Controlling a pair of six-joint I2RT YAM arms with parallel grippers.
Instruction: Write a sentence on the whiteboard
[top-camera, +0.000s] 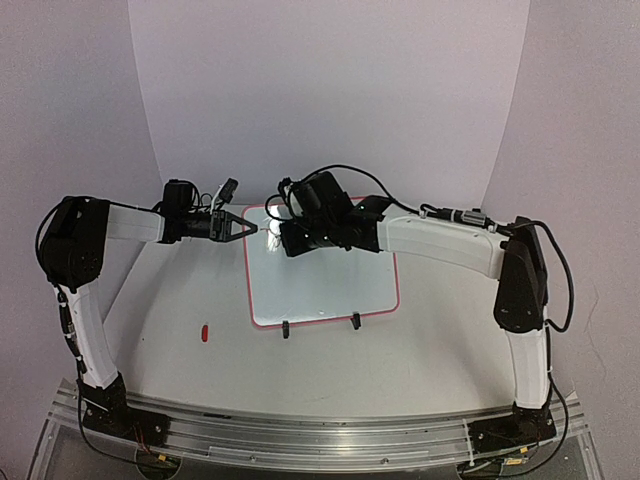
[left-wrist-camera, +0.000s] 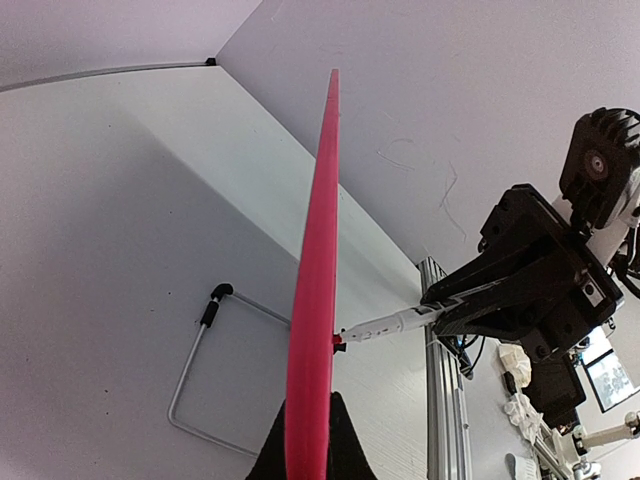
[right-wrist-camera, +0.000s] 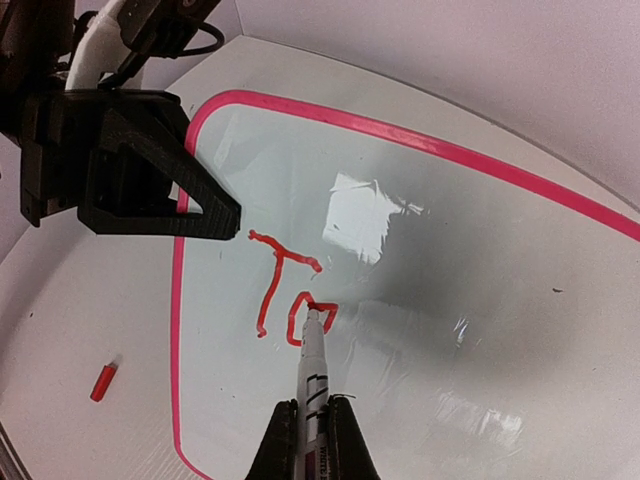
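Lettering (right-wrist-camera: 285, 290) in red reads only "To", near the far left corner of the whiteboard (top-camera: 330, 300), which sits in the middle on two black clip feet (top-camera: 355, 322). The right gripper (right-wrist-camera: 312, 432) pinches the marker (right-wrist-camera: 312, 365), its tip touching the loop of the "o", while the left gripper (top-camera: 243, 228) has its jaws pressed on the board's left frame. To finish the letter cleanly, I judge the tip needs light, even pressure with the left grip firm so the glossy board cannot slide, and the next letter should start just right, small enough to leave room.
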